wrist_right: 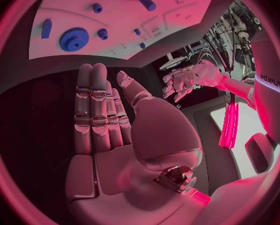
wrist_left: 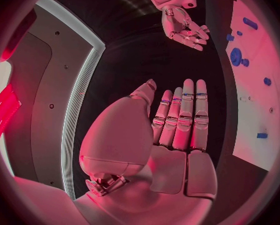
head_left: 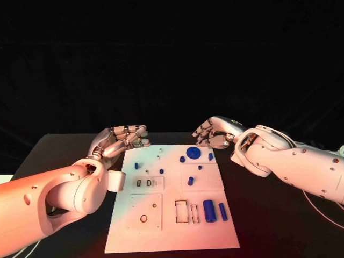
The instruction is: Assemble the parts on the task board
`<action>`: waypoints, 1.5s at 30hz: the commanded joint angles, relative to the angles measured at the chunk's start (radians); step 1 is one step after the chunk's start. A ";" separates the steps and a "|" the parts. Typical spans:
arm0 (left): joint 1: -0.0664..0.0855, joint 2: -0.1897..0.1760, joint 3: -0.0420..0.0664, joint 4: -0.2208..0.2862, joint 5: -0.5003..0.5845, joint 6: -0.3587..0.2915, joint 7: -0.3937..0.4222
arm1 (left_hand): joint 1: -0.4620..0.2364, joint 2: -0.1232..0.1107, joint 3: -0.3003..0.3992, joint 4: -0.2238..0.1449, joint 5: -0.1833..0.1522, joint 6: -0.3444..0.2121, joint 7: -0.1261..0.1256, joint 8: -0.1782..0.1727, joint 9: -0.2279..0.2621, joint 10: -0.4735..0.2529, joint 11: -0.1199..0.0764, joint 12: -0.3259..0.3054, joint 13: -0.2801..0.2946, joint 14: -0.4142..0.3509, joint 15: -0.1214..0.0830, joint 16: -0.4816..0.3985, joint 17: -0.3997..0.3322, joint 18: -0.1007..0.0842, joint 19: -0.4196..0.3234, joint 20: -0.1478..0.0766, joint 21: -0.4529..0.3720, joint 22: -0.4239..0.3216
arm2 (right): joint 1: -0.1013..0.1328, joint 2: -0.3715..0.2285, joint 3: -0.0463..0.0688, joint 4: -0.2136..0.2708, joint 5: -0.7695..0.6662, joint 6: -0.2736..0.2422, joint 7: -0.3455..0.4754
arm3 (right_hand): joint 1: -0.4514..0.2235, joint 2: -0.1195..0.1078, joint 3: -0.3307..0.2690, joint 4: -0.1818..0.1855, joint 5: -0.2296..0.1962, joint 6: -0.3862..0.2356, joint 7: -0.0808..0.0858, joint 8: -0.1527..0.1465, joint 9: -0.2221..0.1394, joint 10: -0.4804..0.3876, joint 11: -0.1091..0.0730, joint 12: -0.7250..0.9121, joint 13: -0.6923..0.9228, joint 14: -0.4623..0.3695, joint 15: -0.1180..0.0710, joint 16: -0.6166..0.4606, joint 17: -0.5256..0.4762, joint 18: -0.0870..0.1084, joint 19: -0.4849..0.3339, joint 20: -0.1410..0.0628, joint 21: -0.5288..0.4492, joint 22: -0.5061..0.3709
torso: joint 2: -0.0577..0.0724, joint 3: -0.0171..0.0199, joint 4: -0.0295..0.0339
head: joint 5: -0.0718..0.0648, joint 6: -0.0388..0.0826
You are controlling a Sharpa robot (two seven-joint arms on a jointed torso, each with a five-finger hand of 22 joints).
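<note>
Both silver hands, left [head_left: 124, 138] and right [head_left: 215, 132], hover open and empty at the far corners of the white rectangular task board [head_left: 172, 236], seemingly poised before reaching for its small blue plastic parts [head_left: 208, 210].

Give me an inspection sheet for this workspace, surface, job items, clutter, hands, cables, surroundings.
Surface: black table, bare around the board.
Job's things: white task board at centre; blue gear near its far edge, blue cylinder and thinner blue peg lying near its right side, several small blue parts between.
Clutter: nothing seen.
Hands: left hand open, beside the board's far left corner; right hand open, beyond the far edge, holding nothing.
Cables: thin pale cable under the right arm.
Surroundings: dark backdrop.
</note>
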 commanded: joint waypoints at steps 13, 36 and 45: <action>0.014 -0.024 0.008 0.072 0.024 0.045 0.001 | 0.000 -0.004 0.005 -0.006 0.001 0.004 0.001 -0.010 -0.002 0.006 0.001 -0.013 -0.002 0.006 0.001 -0.010 0.003 0.012 0.008 0.000 0.004 -0.004 | 0.024 0.069 0.001 0.000 -0.397 0.205 -0.154 | -0.023 -0.052 0.064 0.065 -0.011 -0.001 -0.013 -0.012 -0.001 -0.077 -0.002 -0.005 -0.002 0.046 -0.007 0.525 0.460 0.008 0.076 -0.011 0.201 0.115 | 0.077 -0.0125 0.0182 | -0.015 0.026; 0.014 -0.026 0.009 0.078 0.026 0.045 -0.009 | -0.004 -0.006 0.007 -0.010 0.001 0.001 0.006 -0.019 -0.003 0.003 0.005 -0.025 -0.002 -0.003 0.004 -0.024 0.006 0.011 0.010 0.001 0.001 -0.007 | 0.025 0.100 0.001 -0.015 -0.424 0.276 -0.150 | -0.012 -0.087 0.134 0.136 -0.010 0.000 -0.014 -0.009 0.001 -0.079 -0.002 -0.003 -0.001 0.044 -0.008 0.801 0.741 -0.031 0.105 0.006 0.565 0.505 | 0.106 -0.0213 0.0320 | -0.026 0.027; 0.014 -0.025 0.009 0.078 0.026 0.046 -0.012 | -0.004 -0.006 0.008 -0.013 0.001 0.000 0.007 -0.021 -0.003 0.001 0.006 -0.028 -0.002 -0.005 0.005 -0.028 0.006 0.011 0.012 0.002 0.001 -0.008 | 0.025 0.111 0.001 -0.028 -0.424 0.278 -0.150 | -0.014 -0.074 0.157 0.161 -0.022 0.009 -0.016 -0.008 0.002 -0.073 -0.003 -0.003 -0.001 0.039 -0.008 0.811 0.745 -0.032 0.097 0.007 0.590 0.528 | 0.112 -0.0216 0.0338 | -0.027 0.029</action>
